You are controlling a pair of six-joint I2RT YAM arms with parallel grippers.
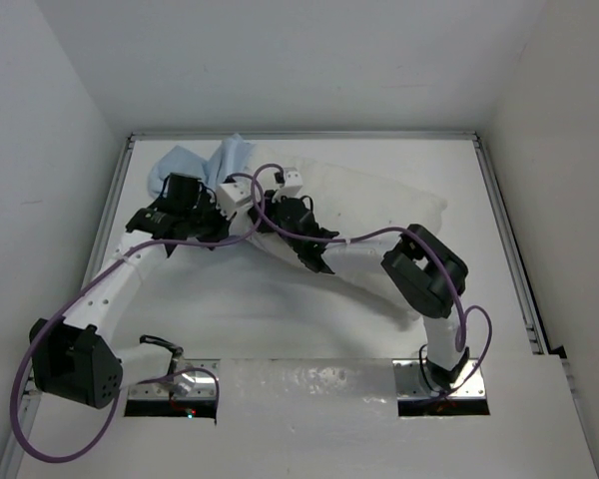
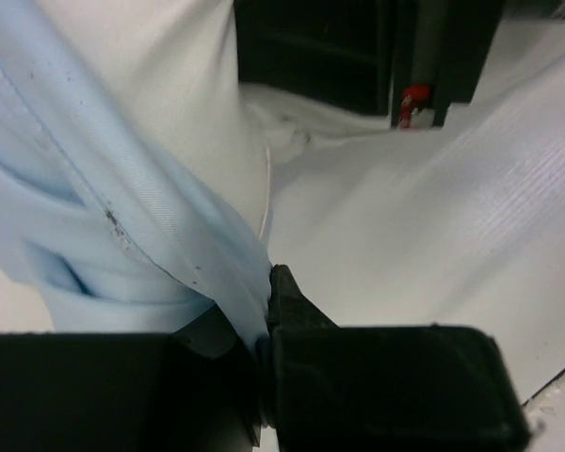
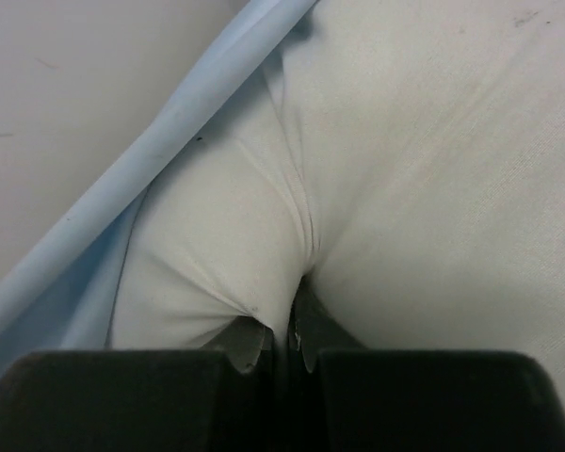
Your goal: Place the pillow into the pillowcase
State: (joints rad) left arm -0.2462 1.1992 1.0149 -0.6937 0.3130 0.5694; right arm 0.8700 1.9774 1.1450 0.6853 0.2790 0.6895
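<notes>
The white pillow (image 1: pixel 379 200) lies across the far middle of the table. The light blue pillowcase (image 1: pixel 205 160) is bunched at its left end. My left gripper (image 1: pixel 223 200) sits at that end. In the left wrist view it (image 2: pixel 266 315) is shut on a fold of the pillowcase (image 2: pixel 122 217), with the pillow (image 2: pixel 424 235) just right of it. My right gripper (image 1: pixel 276 205) is close beside the left one. It (image 3: pixel 292 325) is shut on a pinched ridge of the pillow (image 3: pixel 424 169). A blue pillowcase edge (image 3: pixel 122 188) runs along the pillow's left side.
White walls enclose the table, with metal rails (image 1: pixel 504 239) along its sides. The right arm's elbow (image 1: pixel 424 264) hangs over the near right part. A purple cable (image 1: pixel 369 237) loops between the arms. Part of the right arm, black (image 2: pixel 358 47), fills the top of the left wrist view.
</notes>
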